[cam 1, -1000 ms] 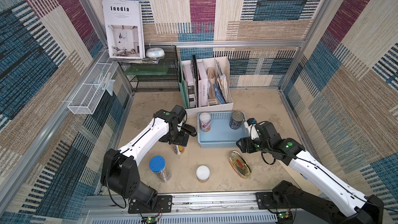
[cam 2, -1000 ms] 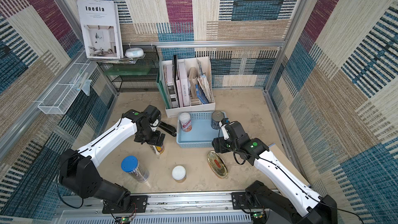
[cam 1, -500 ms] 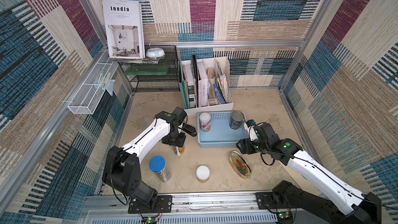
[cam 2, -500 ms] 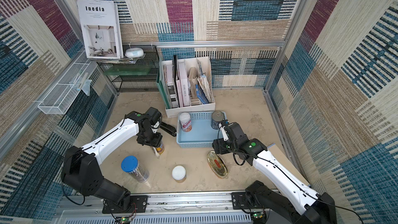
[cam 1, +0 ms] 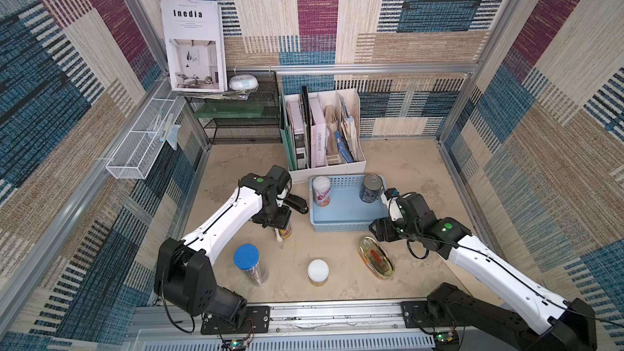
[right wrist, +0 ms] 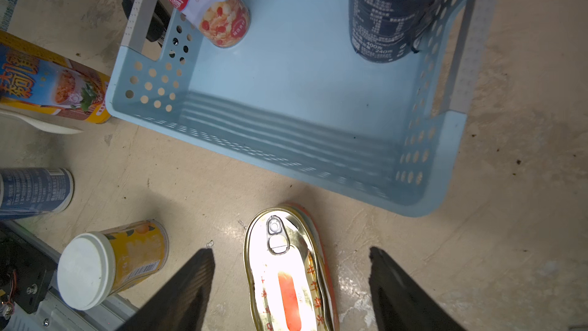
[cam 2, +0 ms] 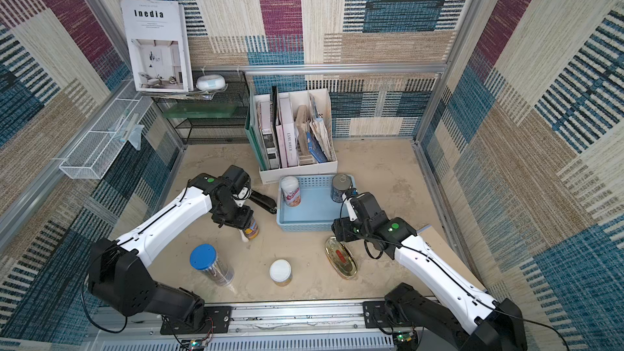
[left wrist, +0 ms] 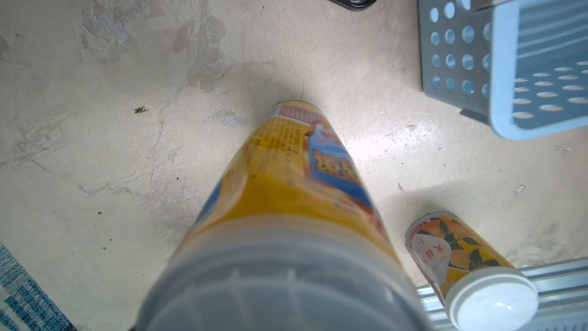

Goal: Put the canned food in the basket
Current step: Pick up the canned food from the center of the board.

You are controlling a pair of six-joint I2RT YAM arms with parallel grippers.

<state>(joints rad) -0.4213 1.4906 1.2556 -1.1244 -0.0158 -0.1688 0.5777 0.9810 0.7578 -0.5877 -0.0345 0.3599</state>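
The light blue basket (cam 1: 341, 227) (cam 2: 304, 226) holds a tall white-lidded can (cam 1: 321, 191) (right wrist: 219, 4) and a dark pull-tab can (cam 1: 372, 188) (right wrist: 381, 17). Left of it, my left gripper (cam 1: 282, 227) is shut on a tall yellow can (left wrist: 286, 192) (cam 2: 251, 229) that stands upright on the floor. My right gripper (right wrist: 289, 249) is open well above the flat oval gold tin (right wrist: 286, 275) (cam 1: 376, 257). A short yellow can (cam 1: 317, 271) (right wrist: 111, 262) with a white lid stands near the front rail.
A blue-lidded can stands front left. A black stapler (cam 1: 297, 203) lies between my left arm and the basket. The white file organiser (cam 1: 324, 130) is right behind the basket. A black wire shelf (cam 1: 236, 123) stands at the back left.
My left gripper has gone from open to shut around the tall yellow can. The right arm has hardly moved and stays open over the gold tin.
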